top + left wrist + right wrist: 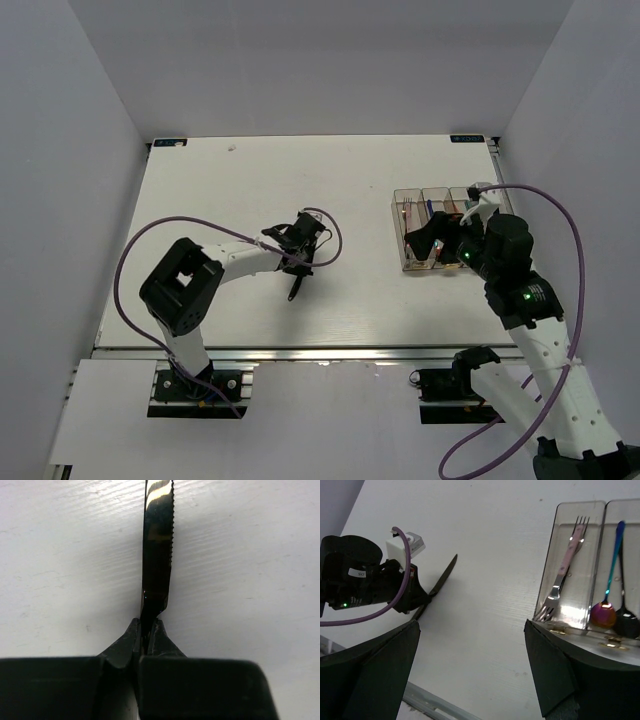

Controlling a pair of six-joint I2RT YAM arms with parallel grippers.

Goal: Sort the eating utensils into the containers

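My left gripper [299, 262] [146, 625] is shut on a dark serrated knife [157, 545] near the table's middle. The blade [294, 290] points toward the far edge, low over the white table. The clear bins [408, 195] stand at the right. In the right wrist view the leftmost bin [547, 565] holds two forks [568, 555], one with a pinkish handle. The bin beside it holds a red-bowled spoon [603, 614] with a blue handle and a black spoon [626, 620]. My right gripper [432, 245] [470, 645] is open and empty, above the bins.
Purple cables [130, 270] loop from both arms. The left gripper [365, 585] and its knife [440, 580] show in the right wrist view. The table's near edge has a metal rail [320, 355]. Grey walls close in the left, far and right sides.
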